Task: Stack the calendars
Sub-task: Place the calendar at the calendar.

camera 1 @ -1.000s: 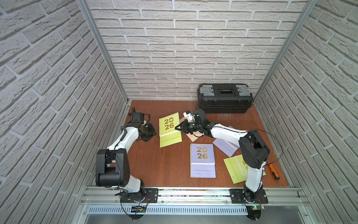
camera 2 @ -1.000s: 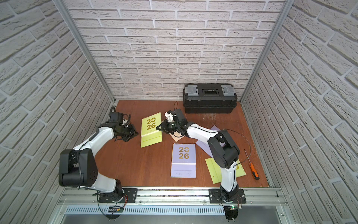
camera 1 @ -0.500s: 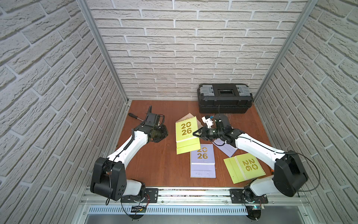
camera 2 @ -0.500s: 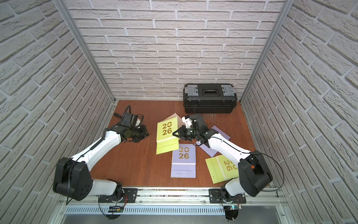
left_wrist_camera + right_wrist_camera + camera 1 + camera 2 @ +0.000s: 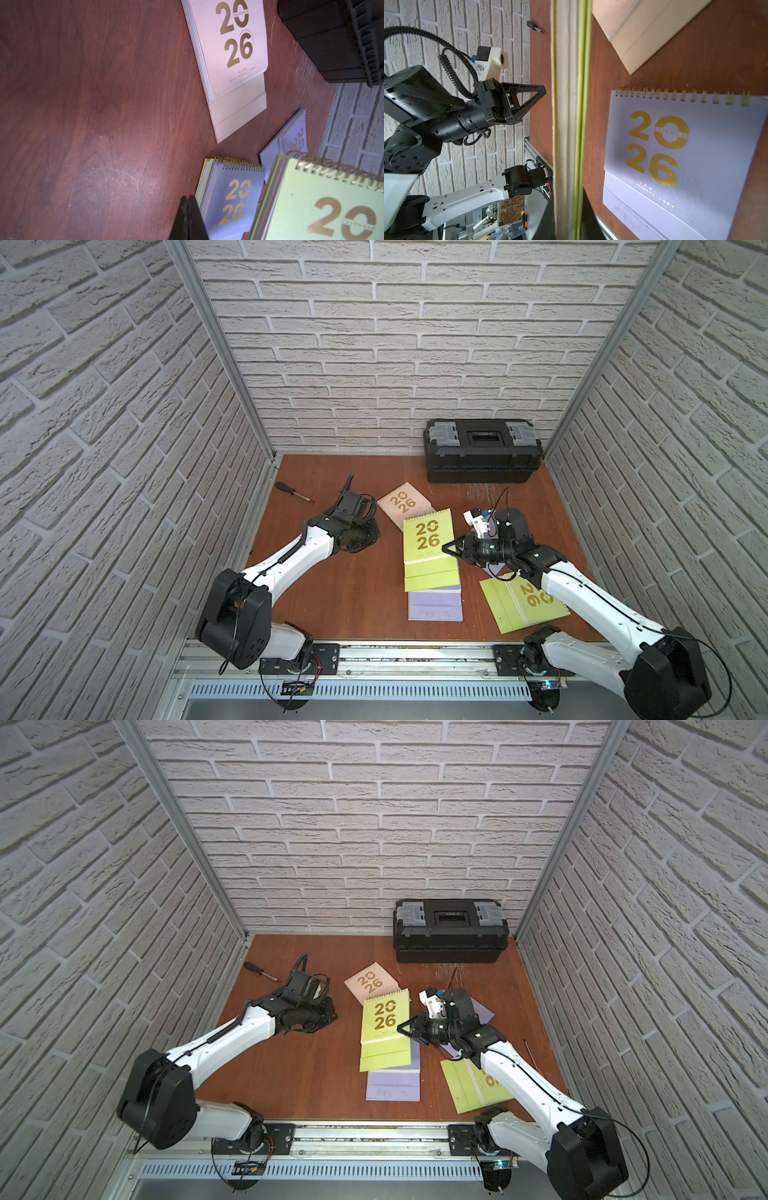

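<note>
The right gripper (image 5: 449,549), clamped on a lime green calendar's (image 5: 427,540) right edge, holds it over the lavender calendar (image 5: 435,605), overhanging the far side; the left gripper (image 5: 188,216) is closed and empty.

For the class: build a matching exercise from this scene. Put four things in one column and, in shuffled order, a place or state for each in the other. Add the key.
Things
1. pink calendar
2. toolbox
3. black screwdriver
4. right gripper

Places or states
A. shut on the green calendar
B. against the back wall
C. loose by the table's far left edge
D. lying cover up, gold 2026 showing

Pairs: 1-D, 2-B, 3-C, 4-A
</note>
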Robot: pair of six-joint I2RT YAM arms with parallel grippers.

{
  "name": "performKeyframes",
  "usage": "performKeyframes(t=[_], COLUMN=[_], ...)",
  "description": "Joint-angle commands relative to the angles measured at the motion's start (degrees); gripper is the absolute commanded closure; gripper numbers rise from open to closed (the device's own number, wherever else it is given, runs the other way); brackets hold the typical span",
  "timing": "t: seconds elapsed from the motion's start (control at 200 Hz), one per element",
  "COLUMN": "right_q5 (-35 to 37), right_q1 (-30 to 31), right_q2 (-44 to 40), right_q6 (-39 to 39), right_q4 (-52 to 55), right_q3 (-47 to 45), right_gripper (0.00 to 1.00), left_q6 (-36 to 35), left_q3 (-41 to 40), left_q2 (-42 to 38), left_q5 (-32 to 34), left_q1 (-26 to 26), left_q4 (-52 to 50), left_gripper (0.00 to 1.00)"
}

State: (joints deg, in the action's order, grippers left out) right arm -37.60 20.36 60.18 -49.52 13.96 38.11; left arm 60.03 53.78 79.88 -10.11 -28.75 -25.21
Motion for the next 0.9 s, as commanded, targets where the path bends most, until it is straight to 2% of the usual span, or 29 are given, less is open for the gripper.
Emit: performKeyframes(t=[0.0,0.44,0.895], right_q5=[-2.65,-4.57,-8.00], right_q1=[-0.89,-4.77,-7.09], right_q2=[-4.72,-14.36,-21.35], right_q6=[1.34,1.08,0.56], right_q4=[-0.61,0.36,1.13], right_q3=[-2.11,-11.36,-16.51], right_gripper=[0.97,0.97,0.97], left_q6=[1.37,4.28,5.80], left_q3=[-1.13,-2.02,-2.88], left_q2=[0.46,5.91,8.62], left_q5=[1.78,2.99,2.42], left_q1=[-1.26,-8.94,-10.56], left_q4=[2.40,7.77,10.66], left_gripper=[1.00,1.00,1.00])
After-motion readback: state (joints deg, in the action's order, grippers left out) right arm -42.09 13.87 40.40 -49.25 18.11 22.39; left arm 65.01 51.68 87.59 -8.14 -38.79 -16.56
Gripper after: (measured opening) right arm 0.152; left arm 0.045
